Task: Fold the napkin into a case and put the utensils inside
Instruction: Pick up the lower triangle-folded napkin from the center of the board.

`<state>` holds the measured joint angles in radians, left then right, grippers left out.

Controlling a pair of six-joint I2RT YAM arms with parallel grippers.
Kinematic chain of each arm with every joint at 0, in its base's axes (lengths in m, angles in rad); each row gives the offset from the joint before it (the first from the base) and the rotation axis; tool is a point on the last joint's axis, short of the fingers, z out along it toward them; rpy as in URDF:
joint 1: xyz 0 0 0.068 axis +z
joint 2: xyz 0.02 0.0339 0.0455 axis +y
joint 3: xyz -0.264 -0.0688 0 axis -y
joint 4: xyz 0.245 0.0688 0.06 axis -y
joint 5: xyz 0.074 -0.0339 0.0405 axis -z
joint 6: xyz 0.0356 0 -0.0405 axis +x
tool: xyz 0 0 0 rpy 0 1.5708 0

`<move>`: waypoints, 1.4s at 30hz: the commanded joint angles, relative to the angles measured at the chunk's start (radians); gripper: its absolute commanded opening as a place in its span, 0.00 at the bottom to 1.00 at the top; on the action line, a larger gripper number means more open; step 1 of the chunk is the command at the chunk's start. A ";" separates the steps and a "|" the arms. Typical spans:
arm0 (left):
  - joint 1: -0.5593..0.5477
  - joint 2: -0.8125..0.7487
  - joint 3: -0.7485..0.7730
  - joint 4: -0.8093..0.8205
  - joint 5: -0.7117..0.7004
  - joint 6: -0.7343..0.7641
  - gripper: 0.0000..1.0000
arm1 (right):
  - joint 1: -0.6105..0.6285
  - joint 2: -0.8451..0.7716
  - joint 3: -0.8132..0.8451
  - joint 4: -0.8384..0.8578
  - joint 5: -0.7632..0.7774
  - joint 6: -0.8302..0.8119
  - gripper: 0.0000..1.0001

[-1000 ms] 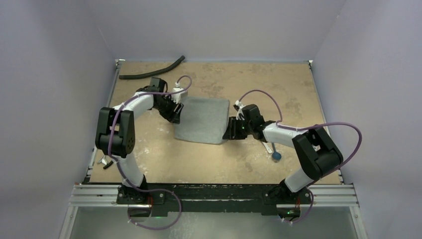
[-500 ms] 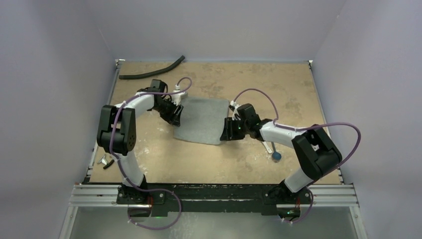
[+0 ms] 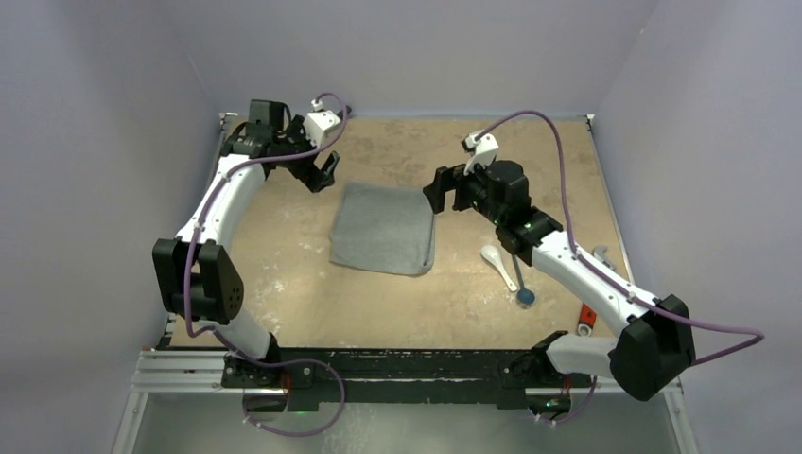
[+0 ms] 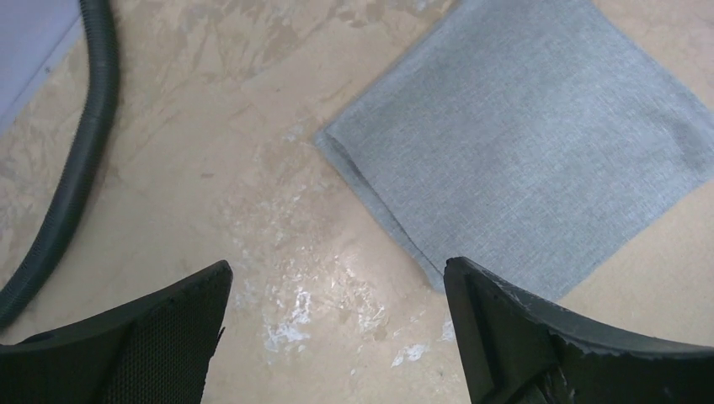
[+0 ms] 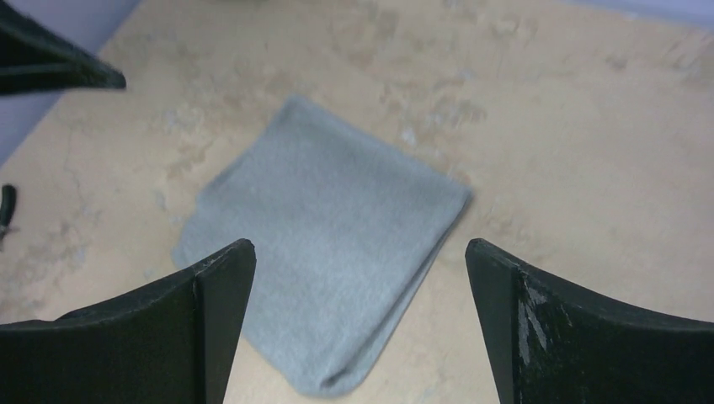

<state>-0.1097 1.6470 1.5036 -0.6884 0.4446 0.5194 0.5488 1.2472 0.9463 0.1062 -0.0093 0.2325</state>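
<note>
I'm hovering my left claw (image 3: pixel 324 172) and right claw (image 3: pixel 435 189) apart, empty; folded napkin (image 3: pixel 383 229) between them, probably awaiting the spoon (image 3: pixel 494 258).

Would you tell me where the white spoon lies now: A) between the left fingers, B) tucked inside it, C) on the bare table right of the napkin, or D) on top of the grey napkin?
C: the spoon lies on the table right of the napkin, beside the blue-ended stick.

Robot laboratory test cell.
Plain lilac walls (image 3: pixel 416 47) enclose a worn tan table (image 3: pixel 397 312); aluminium rail (image 3: pixel 416 380) at 6 o'clock.
</note>
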 commanded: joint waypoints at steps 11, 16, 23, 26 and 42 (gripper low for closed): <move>-0.120 -0.118 -0.439 -0.060 0.076 0.703 0.99 | 0.136 -0.038 -0.126 -0.123 0.111 -0.738 0.99; -0.193 -0.136 -0.543 0.026 0.030 0.801 0.99 | 0.166 -0.091 -0.248 -0.121 0.039 -0.843 0.99; -0.202 -0.136 -0.589 0.122 0.011 0.856 0.98 | 0.171 -0.028 -0.296 -0.004 -0.047 -0.942 0.99; -0.202 -0.132 -0.615 0.155 0.000 0.888 0.99 | 0.174 0.007 -0.307 0.043 -0.080 -0.970 0.99; -0.165 -0.017 -0.625 0.256 -0.004 0.852 0.78 | 0.258 0.112 -0.434 0.263 -0.056 -1.076 0.99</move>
<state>-0.2962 1.6012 0.8852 -0.4557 0.4179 1.3548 0.7933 1.3170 0.5148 0.2672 -0.0704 -0.7887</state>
